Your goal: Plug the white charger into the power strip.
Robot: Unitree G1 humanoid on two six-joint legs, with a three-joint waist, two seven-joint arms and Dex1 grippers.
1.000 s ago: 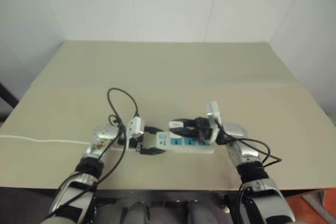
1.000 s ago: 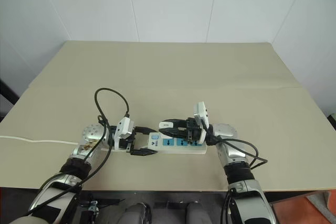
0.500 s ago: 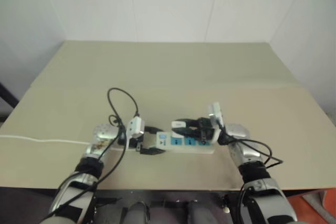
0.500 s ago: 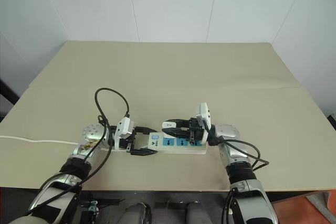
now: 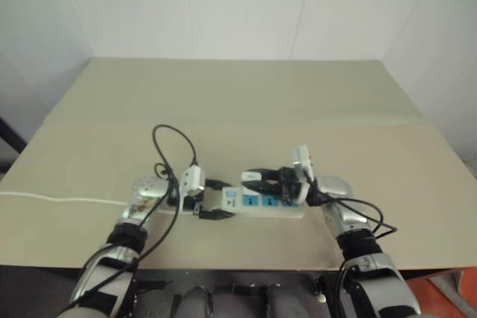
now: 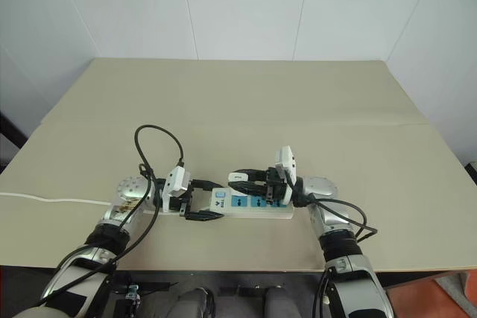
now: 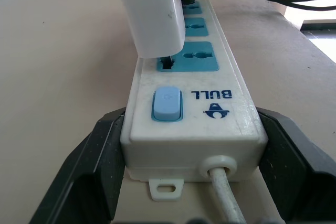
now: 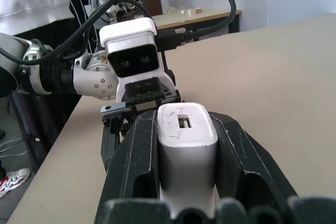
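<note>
- Our left gripper point(image 6: 203, 199) clamps the strip point(image 6: 250, 205) at its switch end, fingers either side (rigid, light; likely to slide unbraced).
- Our right gripper point(image 8: 185, 145) pinches the charger point(image 7: 152, 17) by its smooth flat sides, over the socket nearest the switch.

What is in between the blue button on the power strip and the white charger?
Only a short bare stretch of the power strip; the white charger stands at the first blue socket just past the blue switch, as the left wrist view shows.

Both arms reach inward and their grippers face each other. The left gripper point(image 6: 200, 199) has its fingers spread wide. The right gripper point(image 8: 186, 145) has its fingers clamped, a white block pinched between them.
</note>
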